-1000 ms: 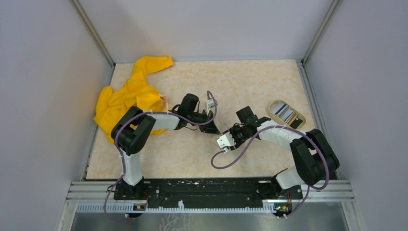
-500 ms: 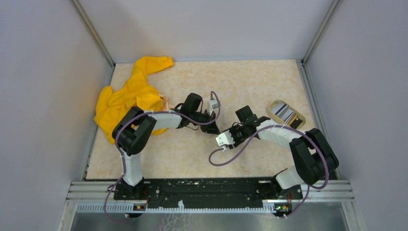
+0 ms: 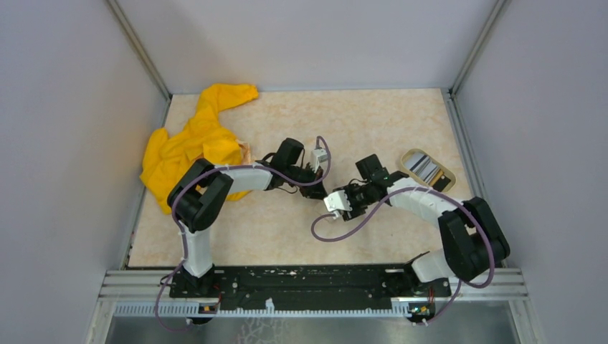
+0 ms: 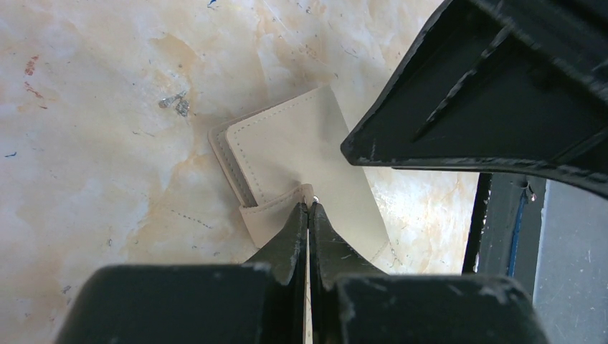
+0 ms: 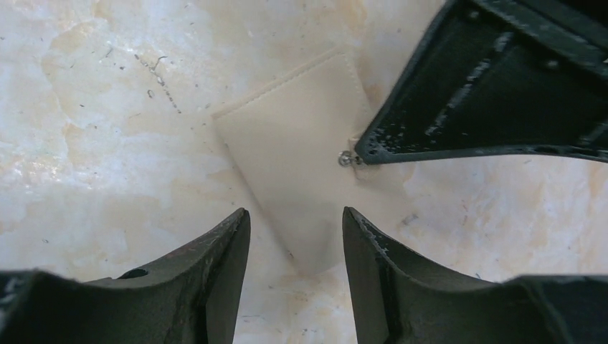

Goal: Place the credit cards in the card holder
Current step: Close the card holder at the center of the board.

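Pinching the strap of the flat tan folding card holder on the pale marbled surface, the left tool is squeezed together; the right tool hangs apart. A hard pull could slip the strap free.

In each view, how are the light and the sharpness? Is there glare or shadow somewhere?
Top external view: even, soft light, sharp; the credit cards glint in the dish. Left wrist view: the card holder is sharp, the left gripper dark against it. Right wrist view: the card holder looks pale, with low contrast against the table.
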{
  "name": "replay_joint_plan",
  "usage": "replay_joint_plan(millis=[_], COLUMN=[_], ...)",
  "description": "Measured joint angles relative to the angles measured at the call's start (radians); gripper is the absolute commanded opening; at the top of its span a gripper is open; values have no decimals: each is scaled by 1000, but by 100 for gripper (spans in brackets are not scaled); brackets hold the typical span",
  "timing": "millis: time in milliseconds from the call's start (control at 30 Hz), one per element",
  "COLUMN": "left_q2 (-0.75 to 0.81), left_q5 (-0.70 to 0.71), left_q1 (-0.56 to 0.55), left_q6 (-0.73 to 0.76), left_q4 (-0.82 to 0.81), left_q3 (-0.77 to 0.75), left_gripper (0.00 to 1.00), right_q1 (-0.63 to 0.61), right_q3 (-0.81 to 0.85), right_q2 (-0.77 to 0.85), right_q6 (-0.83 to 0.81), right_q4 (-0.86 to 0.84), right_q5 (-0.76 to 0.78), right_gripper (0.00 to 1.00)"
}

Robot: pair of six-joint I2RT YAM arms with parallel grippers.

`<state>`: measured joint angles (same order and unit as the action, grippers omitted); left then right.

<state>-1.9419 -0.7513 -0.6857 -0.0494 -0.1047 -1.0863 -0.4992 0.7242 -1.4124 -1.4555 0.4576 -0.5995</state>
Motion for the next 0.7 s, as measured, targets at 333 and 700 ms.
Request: replay_joint_plan(millis=[333,700], left_q2=[0,0], left_q5=[0,0], left_q1=[-1,-2], left_q6=[3,2], left_q4=[1,-5], left_q3=[0,1], left_gripper=[0,1], right_q1=[20,19], right_q3=[116,160], right_q2=[-36,-170], right_q6=[51,32], right_q4=[-19,-18], right_q5=[-59,-58], right_gripper=[33,30])
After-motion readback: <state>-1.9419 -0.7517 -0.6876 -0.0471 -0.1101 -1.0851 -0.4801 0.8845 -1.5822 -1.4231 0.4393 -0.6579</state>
